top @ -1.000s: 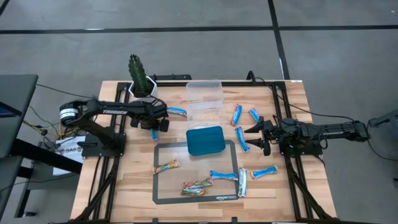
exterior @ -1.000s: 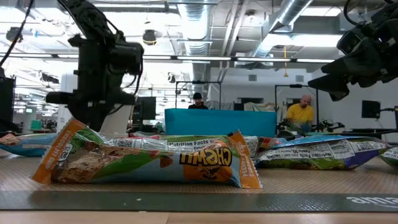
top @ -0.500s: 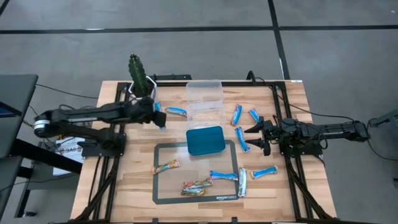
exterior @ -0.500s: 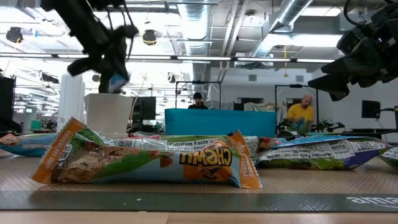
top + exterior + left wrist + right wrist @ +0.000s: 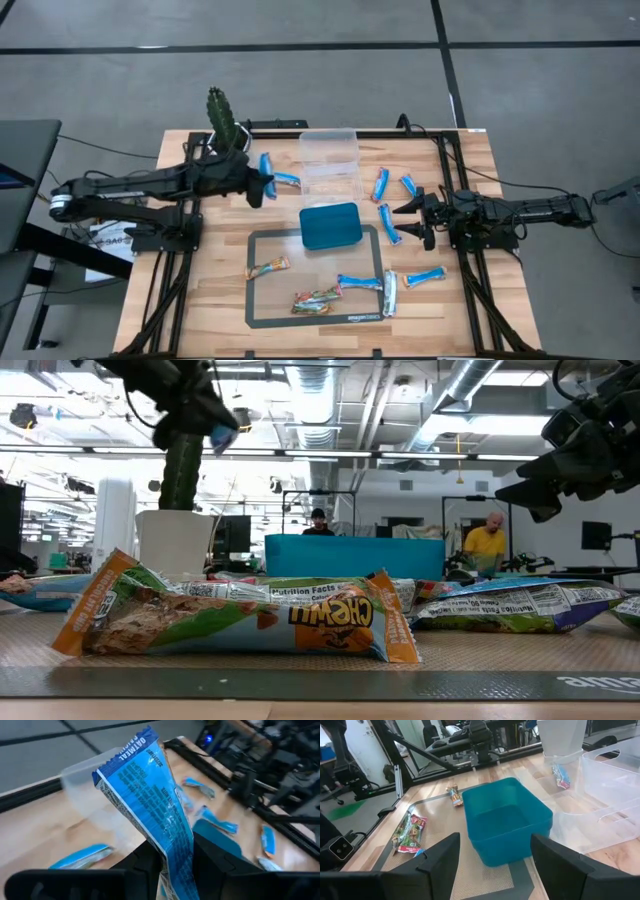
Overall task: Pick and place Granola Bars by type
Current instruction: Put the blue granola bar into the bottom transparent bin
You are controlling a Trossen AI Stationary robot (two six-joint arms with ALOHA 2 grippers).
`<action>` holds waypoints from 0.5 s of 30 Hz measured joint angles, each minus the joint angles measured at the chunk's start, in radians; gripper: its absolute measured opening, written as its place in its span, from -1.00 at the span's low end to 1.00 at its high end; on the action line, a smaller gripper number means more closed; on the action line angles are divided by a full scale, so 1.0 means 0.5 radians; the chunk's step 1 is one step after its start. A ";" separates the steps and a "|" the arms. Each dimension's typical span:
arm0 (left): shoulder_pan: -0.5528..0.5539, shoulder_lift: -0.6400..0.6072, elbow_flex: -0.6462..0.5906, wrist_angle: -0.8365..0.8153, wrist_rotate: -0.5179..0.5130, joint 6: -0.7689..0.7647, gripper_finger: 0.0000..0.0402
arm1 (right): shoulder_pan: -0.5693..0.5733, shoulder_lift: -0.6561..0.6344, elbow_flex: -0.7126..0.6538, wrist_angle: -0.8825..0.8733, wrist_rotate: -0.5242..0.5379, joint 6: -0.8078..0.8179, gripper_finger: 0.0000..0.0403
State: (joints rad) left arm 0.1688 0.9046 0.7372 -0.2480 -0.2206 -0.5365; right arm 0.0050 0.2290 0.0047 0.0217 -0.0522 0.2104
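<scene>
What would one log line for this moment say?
left gripper: shut on blue bar, lifted | right gripper: open, waiting | clear bin: empty

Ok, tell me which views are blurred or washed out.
Left wrist view: the held blue bar is sharp, the table behind it soft. Low view: ceiling lights glare, the near multicoloured bar is crisp. High and right wrist views: evenly lit, the teal tray clear.

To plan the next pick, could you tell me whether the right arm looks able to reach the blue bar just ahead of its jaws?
Probably yes: the right gripper is open and empty, and nothing lies between it and the blue bar.
</scene>
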 joint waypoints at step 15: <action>0.123 1.025 0.816 -0.051 0.302 0.669 -0.56 | 0.000 0.000 -0.001 0.001 0.000 0.000 0.17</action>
State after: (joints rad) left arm 0.2302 1.4173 1.1450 -0.2734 -0.0695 -0.2022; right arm 0.0050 0.2291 0.0044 0.0219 -0.0521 0.2106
